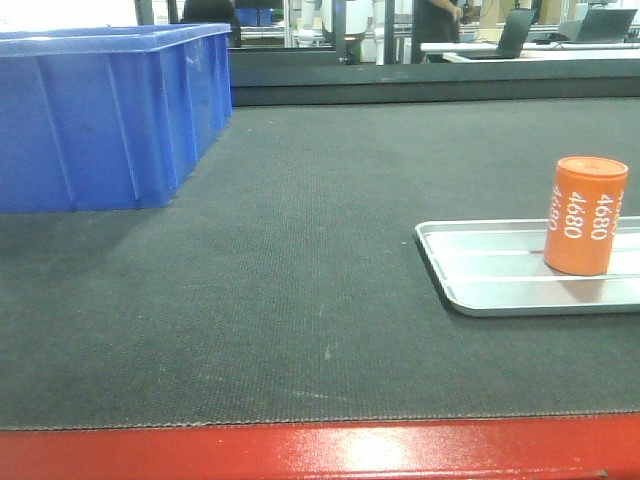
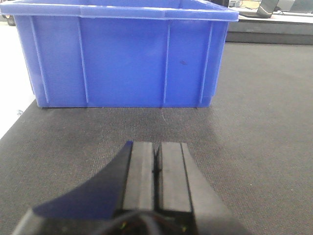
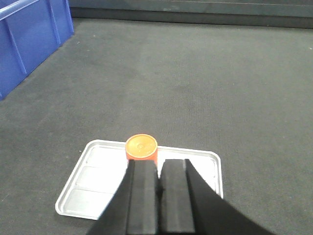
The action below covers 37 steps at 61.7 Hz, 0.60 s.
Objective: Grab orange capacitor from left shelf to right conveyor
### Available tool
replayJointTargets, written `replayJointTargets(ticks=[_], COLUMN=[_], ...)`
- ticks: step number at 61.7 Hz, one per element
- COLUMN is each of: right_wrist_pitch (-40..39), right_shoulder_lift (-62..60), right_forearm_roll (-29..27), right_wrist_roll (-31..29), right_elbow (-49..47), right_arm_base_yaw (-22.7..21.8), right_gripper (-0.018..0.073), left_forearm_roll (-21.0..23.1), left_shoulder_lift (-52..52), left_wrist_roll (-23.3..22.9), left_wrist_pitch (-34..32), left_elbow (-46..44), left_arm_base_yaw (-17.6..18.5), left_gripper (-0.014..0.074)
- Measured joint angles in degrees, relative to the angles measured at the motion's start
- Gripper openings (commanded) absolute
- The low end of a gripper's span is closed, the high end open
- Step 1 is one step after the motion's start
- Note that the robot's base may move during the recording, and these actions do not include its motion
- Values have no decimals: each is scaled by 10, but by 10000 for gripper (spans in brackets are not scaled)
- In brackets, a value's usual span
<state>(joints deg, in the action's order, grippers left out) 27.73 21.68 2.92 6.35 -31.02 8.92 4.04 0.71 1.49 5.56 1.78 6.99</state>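
An orange capacitor [image 1: 585,215] marked 4680 stands upright on a silver tray [image 1: 470,275] at the right of the dark belt. In the right wrist view the capacitor [image 3: 141,147] stands at the tray's [image 3: 83,188] far edge. My right gripper [image 3: 159,164] is shut and empty, held back on the near side of the tray and capacitor. My left gripper [image 2: 156,146] is shut and empty, low over the belt and facing the blue bin [image 2: 124,58]. Neither gripper shows in the front view.
A large blue plastic bin [image 1: 95,115] stands at the left of the dark textured belt [image 1: 300,260]. A red edge [image 1: 300,450] runs along the belt's front. Desks, laptops and people are in the background.
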Motion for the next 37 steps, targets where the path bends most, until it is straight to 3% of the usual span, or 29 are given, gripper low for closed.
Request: replayJointTargets(ticks=[20,37], right_wrist_pitch=[-14,-75], right_shoulder_lift=[-12,-123], right_forearm_roll=[0,-17], right_wrist_roll=[0,-1], right_elbow=[26,173], right_arm_base_yaw=[-6,-94], right_gripper=[57,57], left_forearm_roll=[0,0], left_shoulder_lift=[0,0], left_wrist_roll=[0,0], left_wrist_pitch=[0,0], left_elbow=[0,0], left_arm_base_yaw=[0,0], left_gripper=[-127,-127])
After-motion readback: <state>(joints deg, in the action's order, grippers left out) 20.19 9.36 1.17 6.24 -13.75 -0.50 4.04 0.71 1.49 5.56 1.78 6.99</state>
